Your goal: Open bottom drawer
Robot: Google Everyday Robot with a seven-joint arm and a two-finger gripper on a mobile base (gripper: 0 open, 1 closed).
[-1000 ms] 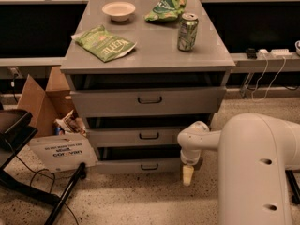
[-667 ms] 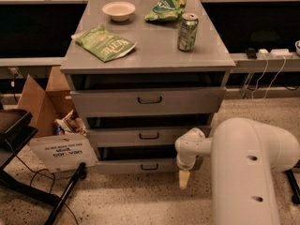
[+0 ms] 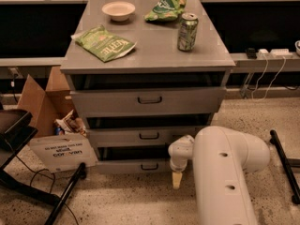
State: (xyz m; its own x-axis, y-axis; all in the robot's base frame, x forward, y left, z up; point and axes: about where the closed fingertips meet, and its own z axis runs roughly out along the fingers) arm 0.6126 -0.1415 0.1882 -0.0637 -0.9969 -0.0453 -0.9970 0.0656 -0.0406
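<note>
At 6 o'clock of the grey metal cabinet point(image 3: 148, 55), the slim grey metal bottom drawer point(image 3: 123, 167) with its small dark bar handle point(image 3: 149, 166) is sitting lowest. The white arm's cream-tipped gripper point(image 3: 176, 179) is hanging at 3 o'clock of that handle, grip state untellable. A white printed sign point(image 3: 62, 151) and a brown cardboard box point(image 3: 33, 99) are standing at 9 o'clock. A white bowl point(image 3: 118, 10) and a green drink can point(image 3: 187, 31) are resting on top.
</note>
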